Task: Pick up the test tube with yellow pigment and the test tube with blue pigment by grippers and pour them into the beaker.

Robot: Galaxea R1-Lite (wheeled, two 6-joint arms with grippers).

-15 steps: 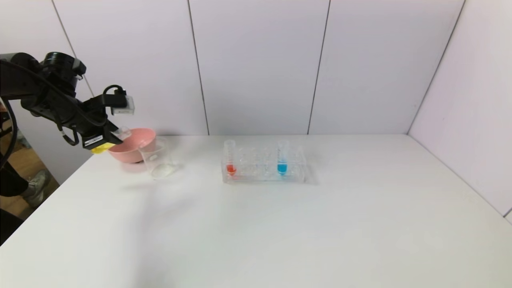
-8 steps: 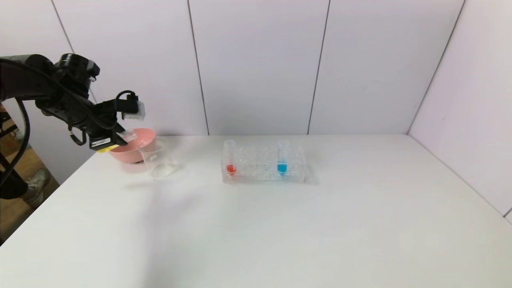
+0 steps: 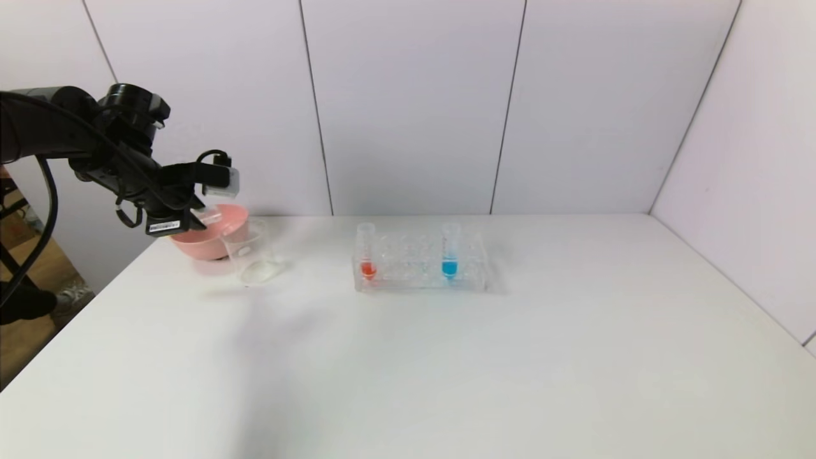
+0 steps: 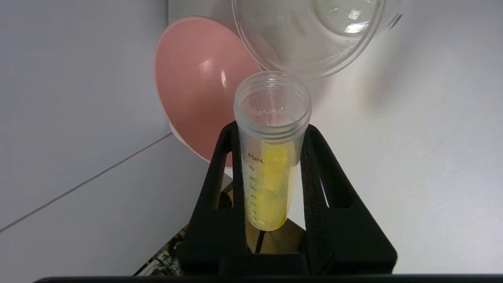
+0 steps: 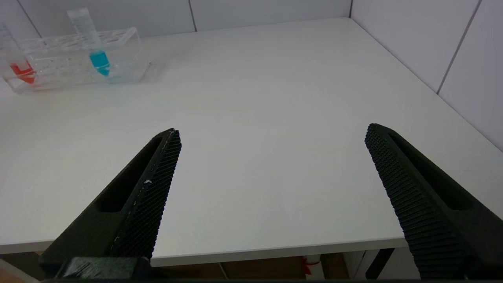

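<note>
Blk arm (image 3: 95, 153) w/ cables, white box (image 3: 222, 182)

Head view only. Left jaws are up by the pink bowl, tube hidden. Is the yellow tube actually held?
Observer: Yes. The left wrist view shows the yellow tube clamped between the left jaws, with yellow liquid inside.
Operator: Mouth over the beaker?
Observer: The mouth points at the beaker rim, and the beaker shows no yellow.
Operator: Right arm? Not in my view.
Observer: It is low at the near edge of the table, right jaws wide open and holding nothing.
</note>
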